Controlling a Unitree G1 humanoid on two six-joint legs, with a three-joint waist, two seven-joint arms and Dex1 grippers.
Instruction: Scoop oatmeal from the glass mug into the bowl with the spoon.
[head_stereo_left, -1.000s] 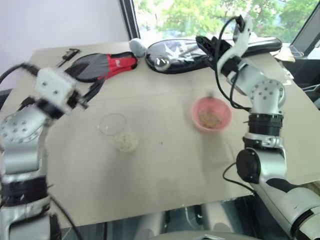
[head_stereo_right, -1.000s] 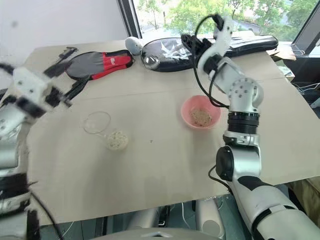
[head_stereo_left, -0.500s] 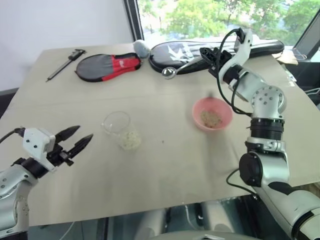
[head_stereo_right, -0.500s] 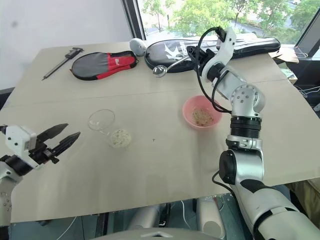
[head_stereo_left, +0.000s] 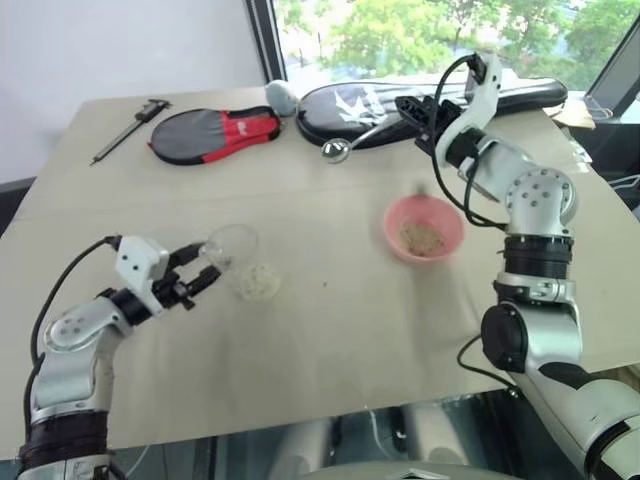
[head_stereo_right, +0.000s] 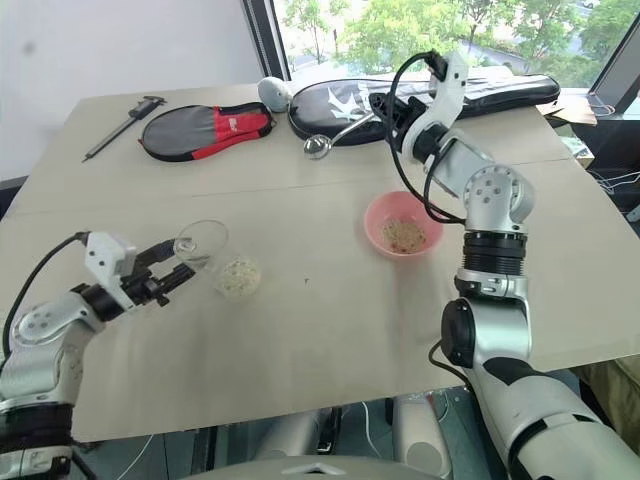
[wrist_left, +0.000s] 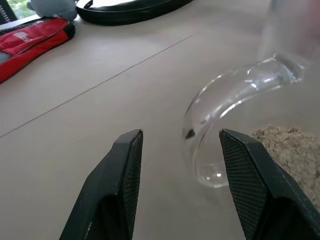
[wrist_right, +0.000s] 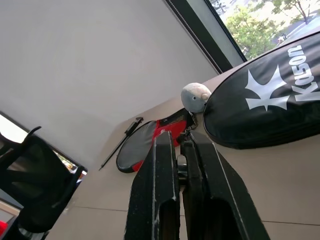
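The glass mug (head_stereo_left: 232, 248) stands left of the table's middle, with oatmeal (head_stereo_left: 262, 282) heaped in its bottom. My left gripper (head_stereo_left: 208, 268) is low over the table beside it. It is open, and its fingertips (wrist_left: 131, 142) are at the mug's handle without gripping it. The pink bowl (head_stereo_left: 392, 215) sits to the right and holds some oatmeal (head_stereo_left: 423, 236). My right gripper (head_stereo_left: 415, 108) hangs raised beyond the bowl, shut on the handle of the silver spoon (head_stereo_left: 335, 150), whose oval end points left.
A long black racket case (head_stereo_left: 500, 95) lies along the table's far edge. A red and black paddle cover (head_stereo_left: 210, 130), a grey soft toy (head_stereo_left: 280, 97) and a dark caliper (head_stereo_left: 130, 125) lie at the far left. The table's front edge runs well below the mug.
My left arm has dropped from a raised position to table level and come up to the mug's handle with its fingers apart. The right arm and spoon have sunk slightly.
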